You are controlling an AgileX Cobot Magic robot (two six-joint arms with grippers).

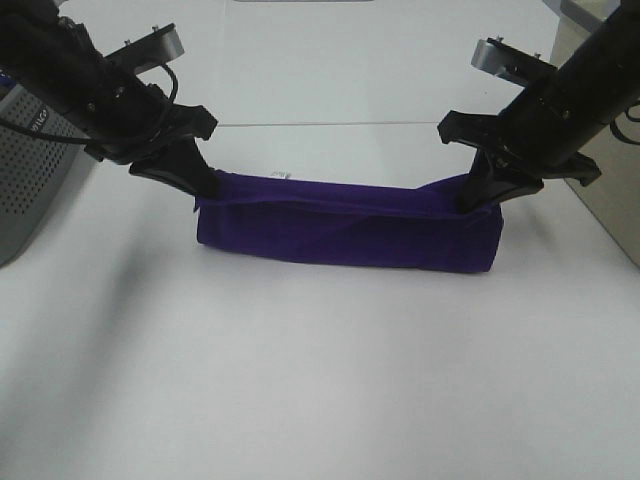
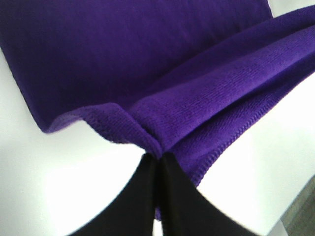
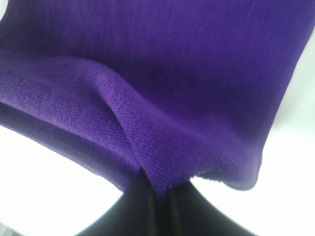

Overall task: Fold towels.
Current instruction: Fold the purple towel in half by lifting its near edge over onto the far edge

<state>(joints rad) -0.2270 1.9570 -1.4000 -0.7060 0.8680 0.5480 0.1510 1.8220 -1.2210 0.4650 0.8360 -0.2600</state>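
The deep purple towel (image 1: 345, 225) hangs between my two grippers as a long doubled band, its lower edge near the white table. A small white tag (image 1: 281, 174) shows at its top edge near the left end. My left gripper (image 1: 207, 186) is shut on the towel's left corner; the left wrist view shows the black fingers (image 2: 147, 196) pinching the purple cloth (image 2: 197, 103). My right gripper (image 1: 470, 198) is shut on the right corner; the right wrist view shows the cloth (image 3: 162, 98) bunched at the fingers (image 3: 152, 211).
A grey perforated box (image 1: 30, 170) stands at the left edge of the white table (image 1: 300, 380). A beige panel (image 1: 615, 200) stands at the right edge. A seam (image 1: 330, 124) runs across the table behind the towel.
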